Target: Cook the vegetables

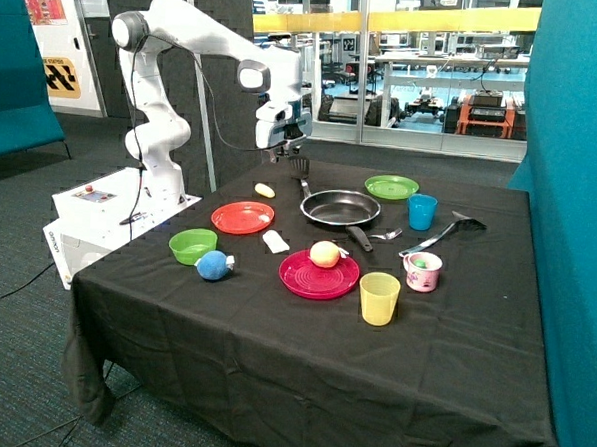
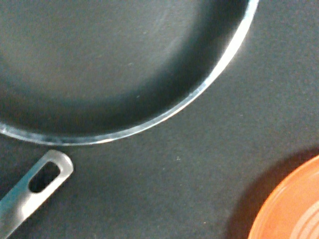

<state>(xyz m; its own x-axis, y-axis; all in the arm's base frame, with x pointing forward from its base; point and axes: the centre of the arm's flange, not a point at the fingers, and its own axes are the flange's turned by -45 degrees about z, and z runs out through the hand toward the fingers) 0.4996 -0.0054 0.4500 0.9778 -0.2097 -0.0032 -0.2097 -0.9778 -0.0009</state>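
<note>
The pale-yellow oval vegetable [image 1: 265, 190] lies on the black tablecloth between the orange plate [image 1: 243, 218] and the table's far edge. The whitish flat vegetable [image 1: 276, 241] lies between the orange plate and the red plate [image 1: 319, 275]. The black frying pan [image 1: 339, 208] stands empty in the middle; the wrist view shows its rim [image 2: 199, 89]. My gripper [image 1: 280, 152] hangs above the table near the far edge, over the gap between the pan and the orange plate [image 2: 294, 209]. It holds nothing that shows.
A black spatula [image 1: 299, 169] lies by the pan; a metal handle end [image 2: 45, 177] shows in the wrist view. Around are a green plate [image 1: 392, 186], blue cup [image 1: 421, 211], fork [image 1: 386, 234], black spoon [image 1: 448, 233], pink mug [image 1: 422, 271], yellow cup [image 1: 379, 298], round fruit [image 1: 324, 253], green bowl [image 1: 192, 245], blue ball [image 1: 213, 266].
</note>
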